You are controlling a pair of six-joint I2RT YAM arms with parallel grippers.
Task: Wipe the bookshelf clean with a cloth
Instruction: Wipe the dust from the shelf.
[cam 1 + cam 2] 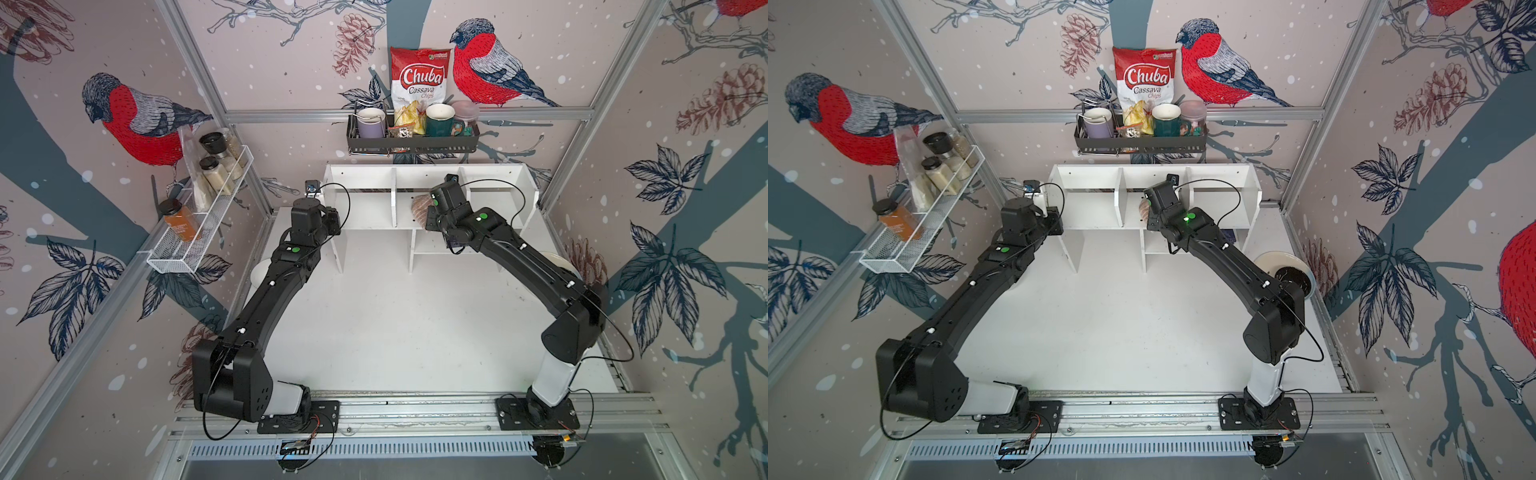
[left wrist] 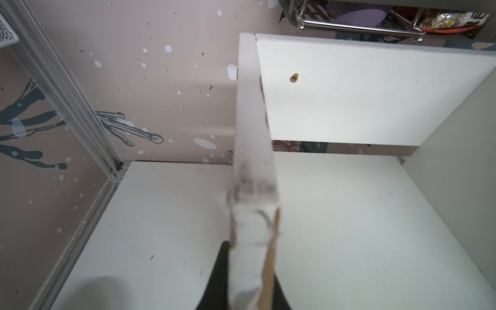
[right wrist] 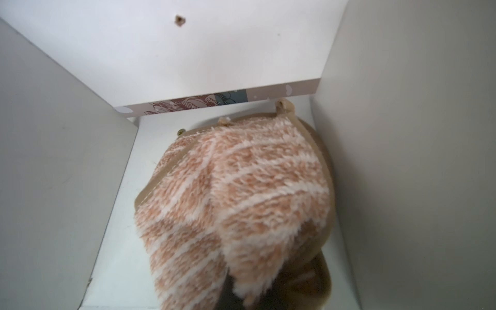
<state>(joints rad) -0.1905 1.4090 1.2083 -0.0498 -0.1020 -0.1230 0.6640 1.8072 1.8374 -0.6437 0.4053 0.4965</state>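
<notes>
**A:** Right gripper (image 3: 230,294) is deep in the middle compartment of the bookshelf (image 1: 365,214), fingers closed on the cloth (image 3: 241,188). The towel is bunched over them and sits on that compartment's floor.

**B:** And the left gripper (image 2: 251,281) is out at the bookshelf's left end, fingers pinched across the end panel (image 2: 252,120). It looks like it's bracing the unit.

**A:** That brace is my first worry. The panel's edge looks chipped and scuffed right where the fingers bite. If the right arm shoves hard toward the back of the bookshelf, that pinch could slide and the whole unit might skid or twist on its legs.

**B:** Second worry is the cloth itself. It's a lump, not a flat pad, so a stroke may only drag one fold across the floor and leave the corners by the dividers (image 1: 393,195) untouched.

**A:** See the gap (image 3: 201,103) under the bookshelf's back board? Push too far and the leading fold could poke through and catch there.

**B:** It's tight in there too. The wrist fills much of the compartment, so a sideways sweep risks knocking a divider before the cloth reaches it.

**A:** And a loose flap hangs off the fingers. If it snags, I'd guess the towel pulls free.
</notes>
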